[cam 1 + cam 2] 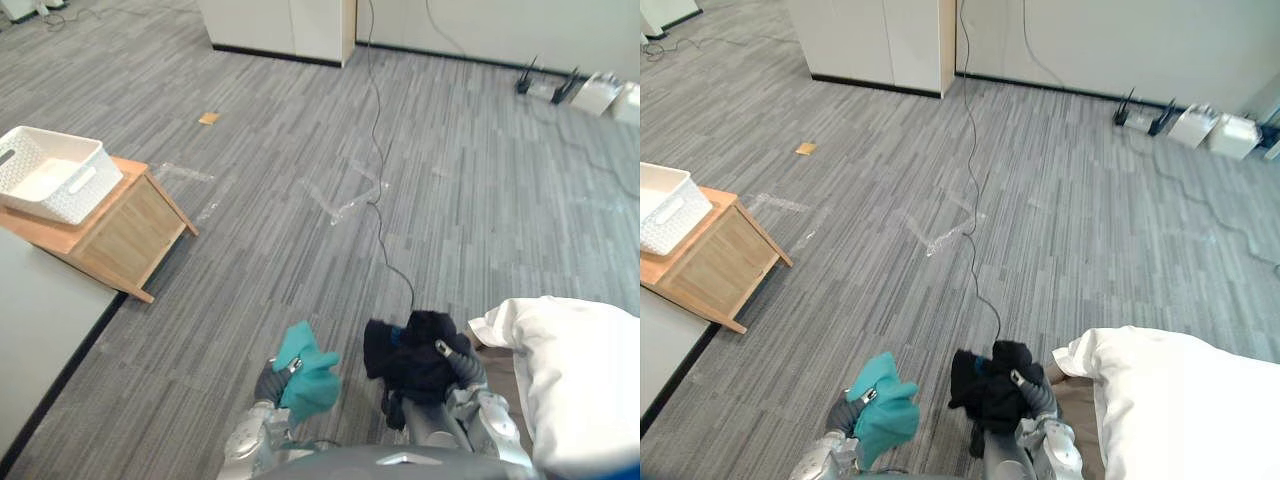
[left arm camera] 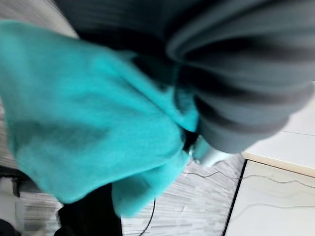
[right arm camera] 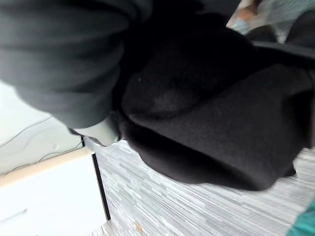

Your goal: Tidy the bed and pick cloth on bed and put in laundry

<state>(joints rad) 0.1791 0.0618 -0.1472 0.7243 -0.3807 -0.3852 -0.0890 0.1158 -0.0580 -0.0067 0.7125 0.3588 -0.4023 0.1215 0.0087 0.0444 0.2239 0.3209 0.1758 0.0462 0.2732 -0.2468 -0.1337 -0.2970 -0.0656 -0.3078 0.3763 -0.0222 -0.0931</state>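
The fingers (image 1: pixel 292 368) of the left hand (image 1: pixel 270 384) are curled round a bunched teal cloth (image 1: pixel 310 375), which bulges up and out of the grip. The fingers (image 1: pixel 444 349) of the right hand (image 1: pixel 463 370) are likewise closed on a crumpled black cloth (image 1: pixel 412 348), its folds spilling over the hand and hanging a little below it. Both hands are raised side by side, near each other but apart, above the grey carpet floor (image 1: pixel 300 200).

Just to the right lies the corner of the bed (image 1: pixel 500 375), under a white duvet (image 1: pixel 575 370). Well away, ahead and to the left, a white slotted laundry basket (image 1: pixel 78 188) sits on a low wooden counter (image 1: pixel 130 235); it looks empty.

Both cloths seem soft, light and limp. They are likely to sag and could slide out of a loose hold. Gripping the gathered middle of each should keep loose ends from trailing or catching on the basket's rim.
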